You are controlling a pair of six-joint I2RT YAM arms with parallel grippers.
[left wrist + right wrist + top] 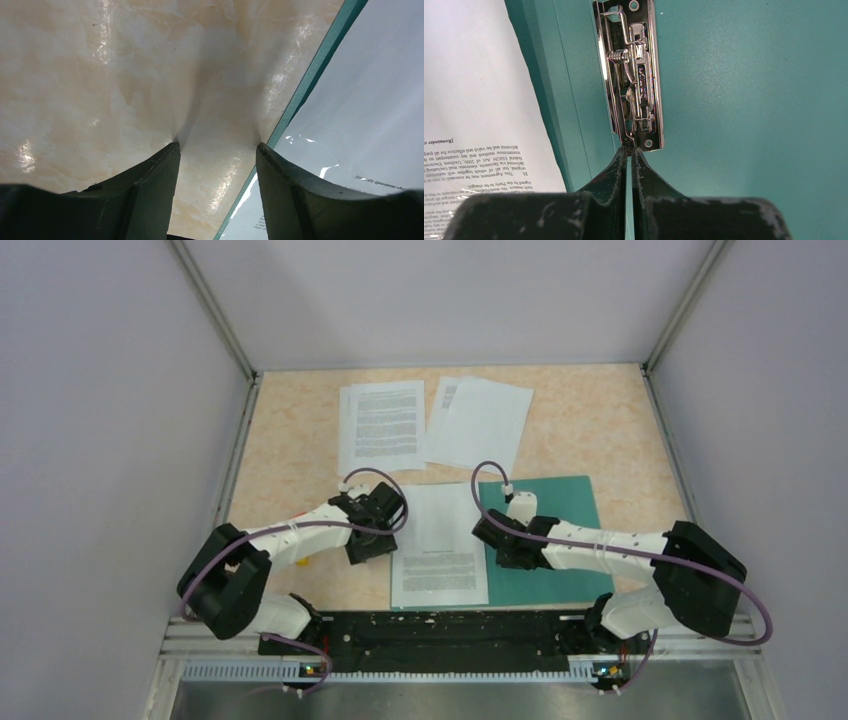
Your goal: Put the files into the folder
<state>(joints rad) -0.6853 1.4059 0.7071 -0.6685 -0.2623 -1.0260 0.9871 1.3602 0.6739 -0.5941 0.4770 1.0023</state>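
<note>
Folder: the teal folder (560, 498) lies open and flat on the near half of the table (100, 75), between the two arms.
Files: one printed sheet (440, 560) rests on the folder's left flap, its text block toward the near edge. Two more lots of files lie just beyond it at the far side: a printed sheet (382, 425) lying square to the table, and just to its right a loose fan of sheets (480, 420), mostly blank, turned at an angle.
Metal clip: a chrome spring clip (634, 75) runs along the folder's spine, beside the right edge of the sheet on the flap.
Left gripper: the left gripper (217, 145) sits low over bare tabletop with its fingers spread and nothing between them. The folder's teal left edge runs diagonally just beside its right finger.
Right gripper: the right gripper (630, 150) has its fingers pressed together with nothing pinched. Their tips are at the near end of the clip, and whether they touch it cannot be told.
Setting: pale marbled tabletop, walled in by plain grey panels.
</note>
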